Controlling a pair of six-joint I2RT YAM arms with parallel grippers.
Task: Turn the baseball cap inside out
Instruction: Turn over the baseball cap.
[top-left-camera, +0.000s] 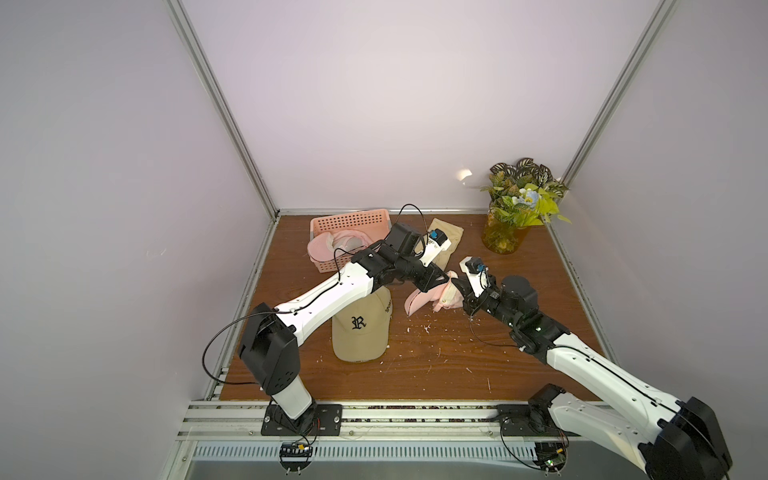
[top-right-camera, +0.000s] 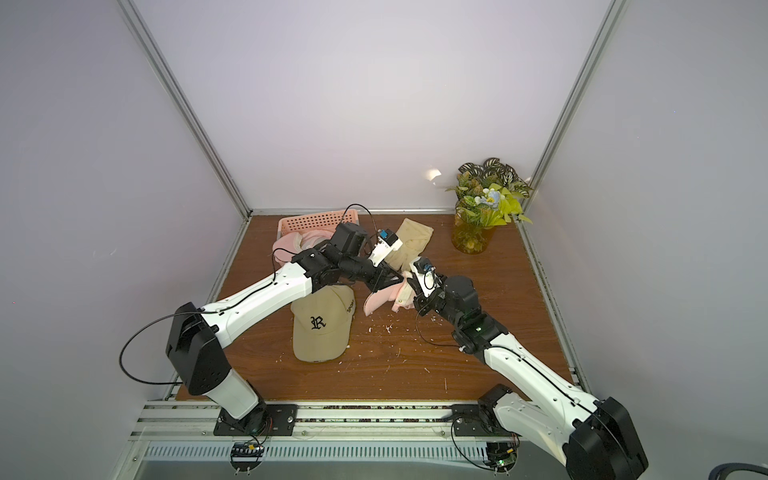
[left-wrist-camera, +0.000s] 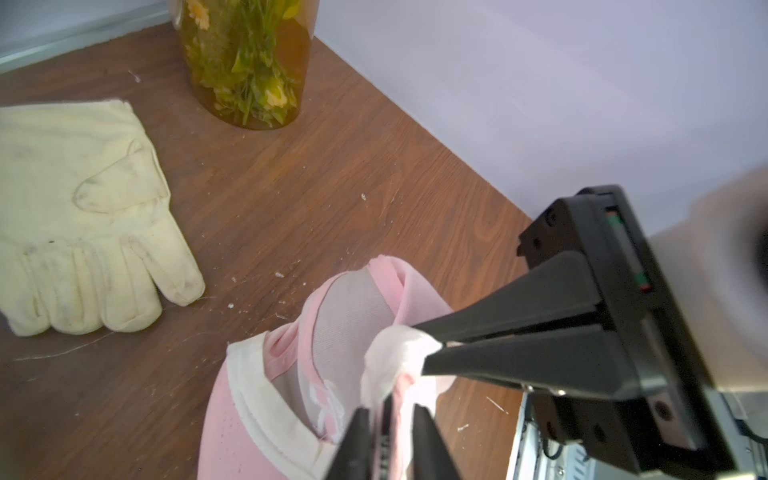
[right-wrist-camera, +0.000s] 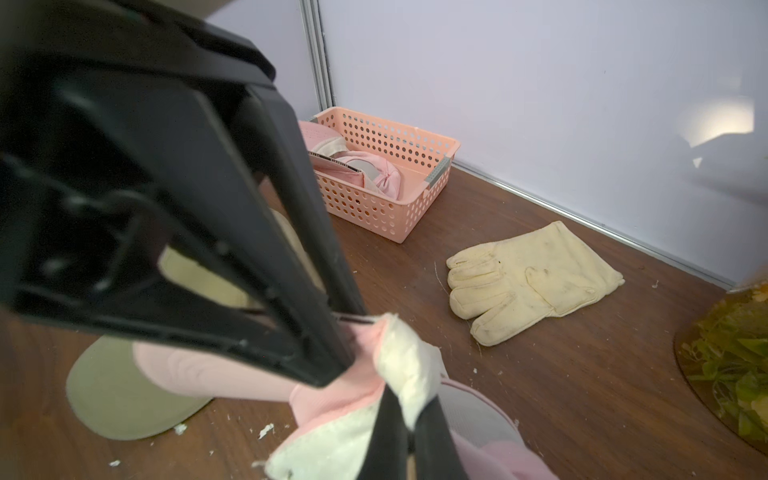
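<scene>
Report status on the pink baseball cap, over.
Right hand shut on white sweatband of pink baseball cap. Left hand partly open, cap fabric between its fingers. Lining exposed, turn unfinished. Tan cap beside it, not obstructing.

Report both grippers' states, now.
Left gripper: jaws slightly apart, pink cap fabric between them; whether it grips cannot be told.
Right gripper: shut on the pink cap's white sweatband.
</scene>
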